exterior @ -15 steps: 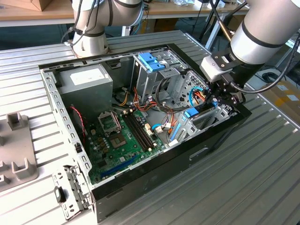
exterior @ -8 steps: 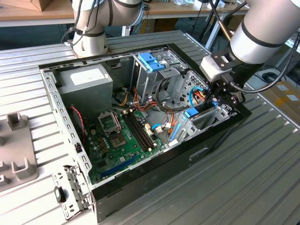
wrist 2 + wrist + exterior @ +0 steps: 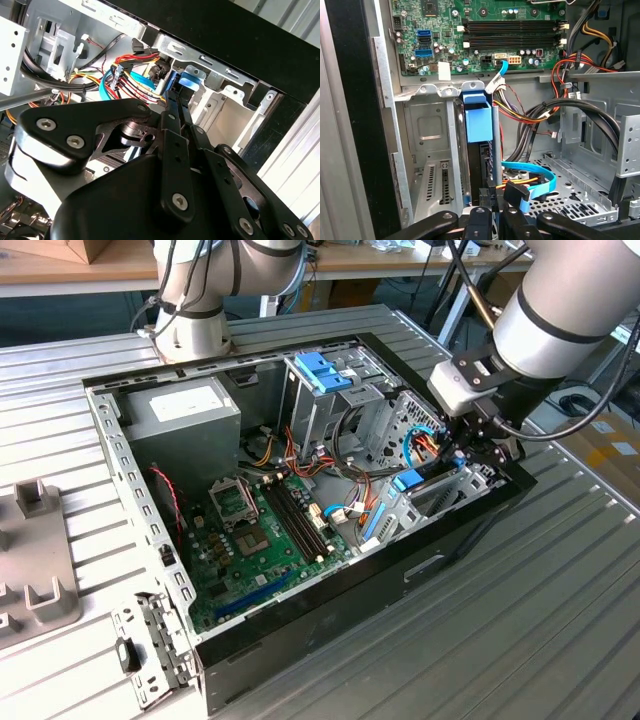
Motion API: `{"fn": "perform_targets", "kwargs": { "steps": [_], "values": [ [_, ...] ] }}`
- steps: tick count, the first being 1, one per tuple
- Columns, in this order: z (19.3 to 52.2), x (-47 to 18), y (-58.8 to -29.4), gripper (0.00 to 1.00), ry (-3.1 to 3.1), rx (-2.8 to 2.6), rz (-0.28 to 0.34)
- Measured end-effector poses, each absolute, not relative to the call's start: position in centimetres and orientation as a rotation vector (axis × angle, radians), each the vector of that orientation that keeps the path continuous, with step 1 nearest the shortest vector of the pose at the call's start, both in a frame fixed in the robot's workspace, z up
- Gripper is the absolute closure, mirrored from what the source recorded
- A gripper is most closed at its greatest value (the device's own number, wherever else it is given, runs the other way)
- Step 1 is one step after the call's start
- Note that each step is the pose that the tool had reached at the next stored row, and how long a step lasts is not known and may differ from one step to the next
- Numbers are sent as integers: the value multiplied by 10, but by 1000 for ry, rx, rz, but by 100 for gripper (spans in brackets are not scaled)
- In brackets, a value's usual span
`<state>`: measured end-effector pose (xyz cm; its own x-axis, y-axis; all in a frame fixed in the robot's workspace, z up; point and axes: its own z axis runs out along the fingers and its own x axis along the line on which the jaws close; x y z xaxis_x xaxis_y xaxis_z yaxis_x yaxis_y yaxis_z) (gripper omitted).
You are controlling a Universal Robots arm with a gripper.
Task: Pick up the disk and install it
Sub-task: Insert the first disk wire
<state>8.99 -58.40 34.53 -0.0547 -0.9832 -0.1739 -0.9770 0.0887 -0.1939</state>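
At the open black computer case's [image 3: 330,590] corner nearest the exterior view's right, the black linkage gripper [image 3: 487,447] is above the silver metal drive bay [image 3: 427,145], its fingertips at the bay's top, just beside the case's side wall. The disk, a flat black-and-silver hard drive in a blue plastic carrier [image 3: 479,150], stands on edge in that bay; its blue tab [image 3: 479,120] faces the green motherboard [image 3: 255,540]. In both wrist views the black fingers [image 3: 487,212] are drawn narrow around the drive's near edge, clenched on it; the actual contact is partly hidden by the linkage [image 3: 175,165]. A flat light-blue data cable [image 3: 535,187] and a bundle of red, yellow and black power wires [image 3: 570,67] lie just beside the drive on the perforated bay floor. The grey power-supply box with white label [image 3: 185,415] sits at the case's far corner, well apart from the gripper. The case rests on a ribbed aluminium table [image 3: 520,610].
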Motion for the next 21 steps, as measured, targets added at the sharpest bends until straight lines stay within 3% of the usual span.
{"fn": "perform_targets", "kwargs": {
  "steps": [21],
  "values": [
    [339, 85, -587, 84, 2110, -1961, -37]
  ]
}}
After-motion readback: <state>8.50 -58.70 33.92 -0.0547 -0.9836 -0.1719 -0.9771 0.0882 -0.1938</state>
